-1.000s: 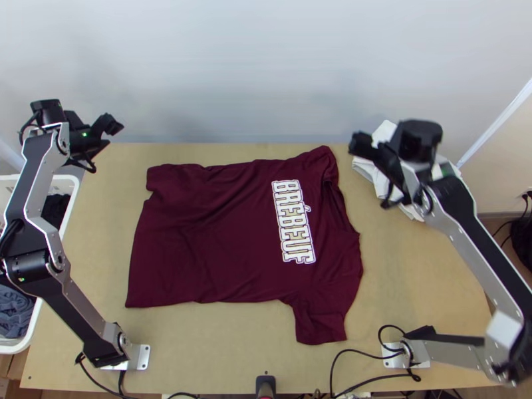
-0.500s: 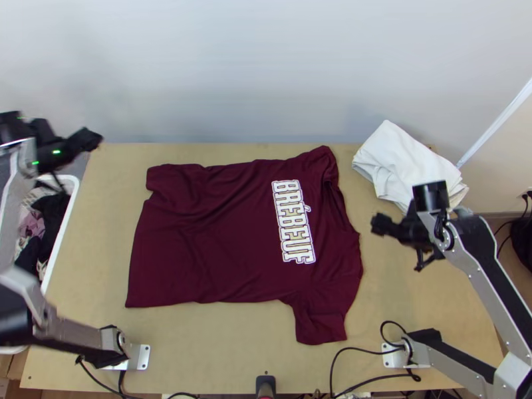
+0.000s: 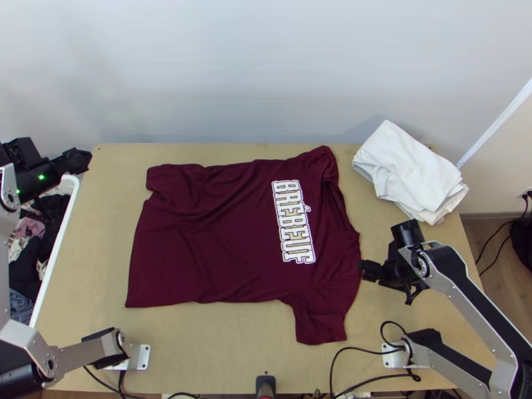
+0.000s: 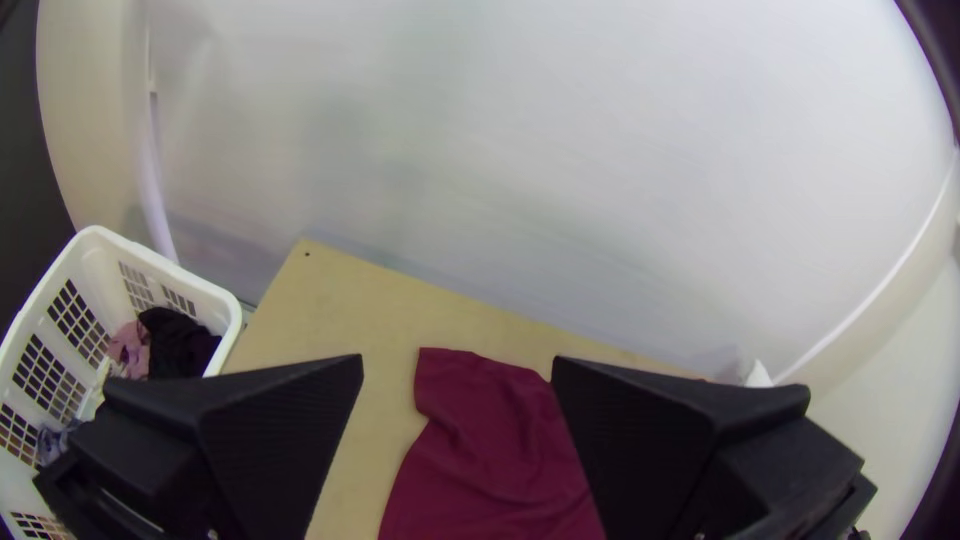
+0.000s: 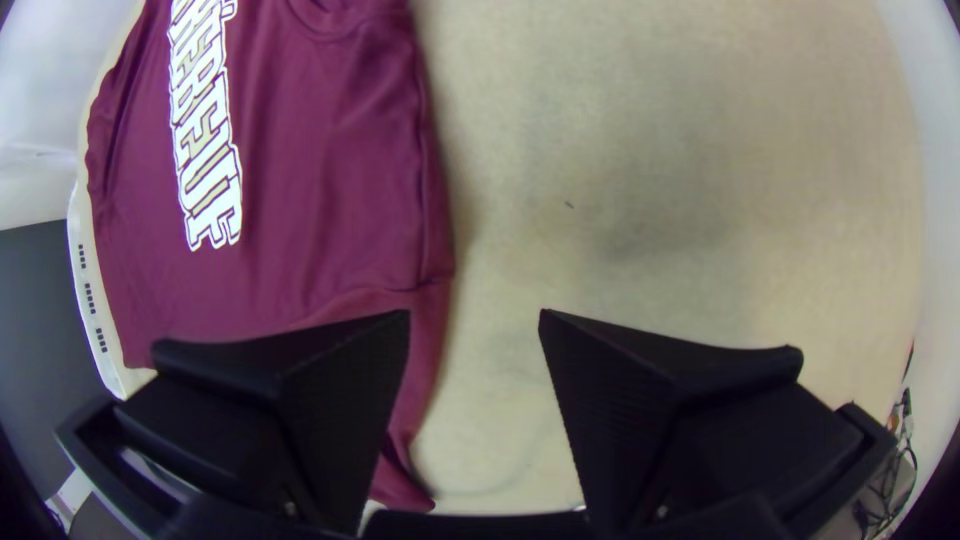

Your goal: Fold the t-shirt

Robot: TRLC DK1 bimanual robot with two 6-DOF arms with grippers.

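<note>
A maroon t-shirt (image 3: pixel 219 233) with white lettering lies spread on the table, its hem toward the left and its collar toward the right. My left gripper (image 3: pixel 78 161) hangs by the basket at the table's far left corner, away from the shirt. In the left wrist view, that gripper (image 4: pixel 458 365) is open with the shirt (image 4: pixel 480 450) farther off. My right gripper (image 3: pixel 370 269) is at the shirt's right edge, near the shoulder. The right wrist view shows the gripper (image 5: pixel 475 320) open, one finger over the shirt (image 5: pixel 300 200) and the other over bare table.
A folded white cloth (image 3: pixel 405 169) lies at the table's far right corner. At the left, a white basket (image 3: pixel 66 226) holds dark and pink clothes. Cables (image 3: pixel 346 372) run along the near edge.
My left gripper has moved left and lower in the top view. The right one has come away from the white cloth, toward the near side, to the shirt's right edge. The shirt has not moved.
</note>
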